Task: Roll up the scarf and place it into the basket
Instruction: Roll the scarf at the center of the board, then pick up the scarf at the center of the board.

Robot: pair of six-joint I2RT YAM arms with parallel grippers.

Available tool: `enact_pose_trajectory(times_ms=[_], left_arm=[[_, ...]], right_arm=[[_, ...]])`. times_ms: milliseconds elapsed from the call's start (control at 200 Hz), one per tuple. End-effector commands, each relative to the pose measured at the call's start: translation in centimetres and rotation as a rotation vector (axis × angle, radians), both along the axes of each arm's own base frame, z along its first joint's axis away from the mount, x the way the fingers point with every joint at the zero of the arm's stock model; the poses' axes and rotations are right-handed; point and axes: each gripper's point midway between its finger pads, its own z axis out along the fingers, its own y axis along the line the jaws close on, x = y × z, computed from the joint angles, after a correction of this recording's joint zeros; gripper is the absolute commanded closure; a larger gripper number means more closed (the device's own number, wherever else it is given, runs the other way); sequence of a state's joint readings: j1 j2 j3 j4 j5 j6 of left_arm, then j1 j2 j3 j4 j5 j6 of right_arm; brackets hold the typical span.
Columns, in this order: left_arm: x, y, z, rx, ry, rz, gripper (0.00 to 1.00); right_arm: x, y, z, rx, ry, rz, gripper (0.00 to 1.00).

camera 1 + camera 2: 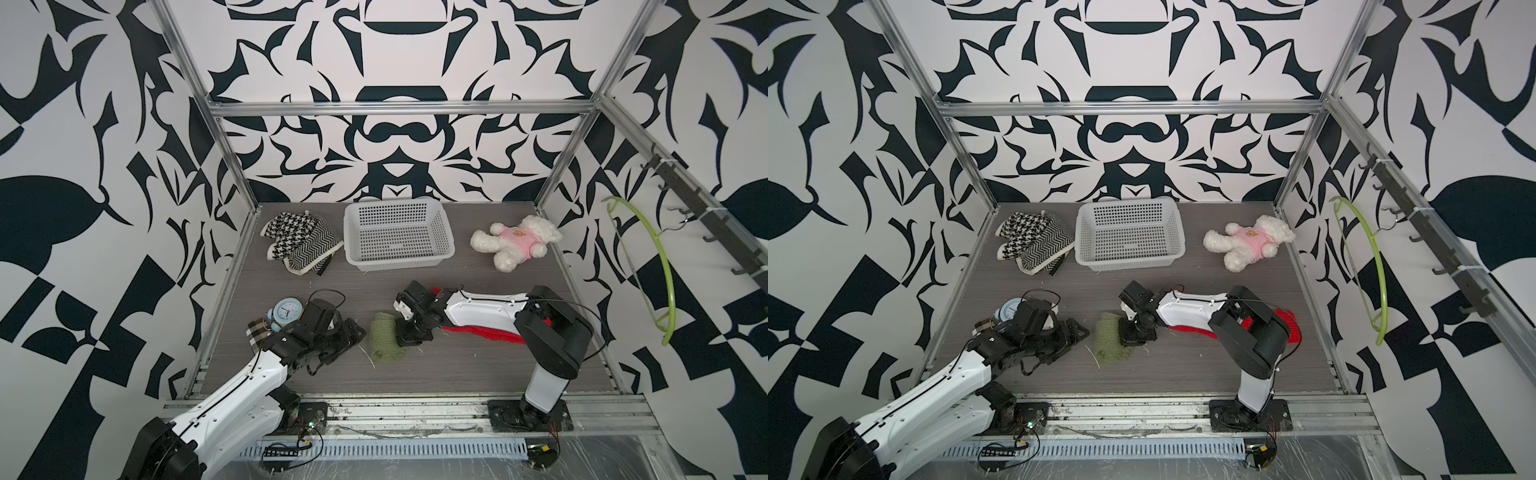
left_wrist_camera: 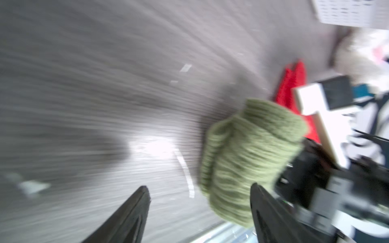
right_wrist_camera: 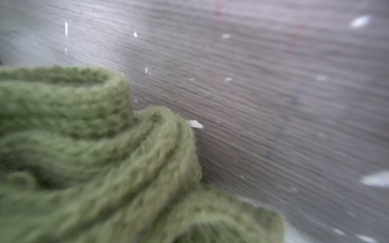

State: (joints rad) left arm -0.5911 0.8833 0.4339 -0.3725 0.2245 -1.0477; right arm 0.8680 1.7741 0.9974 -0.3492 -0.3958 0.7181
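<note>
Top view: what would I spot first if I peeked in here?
Probably the swirly black-and-white walls all around. Then the rolled green scarf at the front middle of the table. The white basket sits behind it at the back, with a fluffy bear in a pink shirt to the basket's right.

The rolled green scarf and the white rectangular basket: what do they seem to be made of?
Rolled green scarf: soft matte knitted yarn, probably wool or acrylic; ribbed stitches show. White rectangular basket: apparently moulded plastic, smooth finish, judging by its even grid holes.
</note>
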Motion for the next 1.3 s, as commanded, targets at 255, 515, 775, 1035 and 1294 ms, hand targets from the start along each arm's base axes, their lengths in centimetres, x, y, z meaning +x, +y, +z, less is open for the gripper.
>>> enact_pose_trajectory(times_ms=[255,515,775,1035,1294], left_arm=[[1.8,-6.5,3.0,-0.147,-0.053,-0.145,0.24],[0.8,-6.4,-0.8,-0.100,0.026,-0.133,1.00],[-0.4,-2.9,-4.1,-0.027,0.079,-0.064,1.00],[-2.0,-0.8,-5.7,-0.001,0.107,-0.022,1.00],[-2.9,0.4,-6.7,0.016,0.109,0.008,1.00]], right_arm=[[1.1,0.1,1.7,-0.025,-0.080,0.016,1.00],[1.3,0.8,2.2,0.015,-0.091,0.017,1.00],[0.5,1.7,2.0,0.107,-0.047,-0.009,0.53],[0.3,3.9,2.1,0.234,-0.011,-0.017,0.39],[-1.6,7.1,1.5,0.250,0.031,0.098,0.31]])
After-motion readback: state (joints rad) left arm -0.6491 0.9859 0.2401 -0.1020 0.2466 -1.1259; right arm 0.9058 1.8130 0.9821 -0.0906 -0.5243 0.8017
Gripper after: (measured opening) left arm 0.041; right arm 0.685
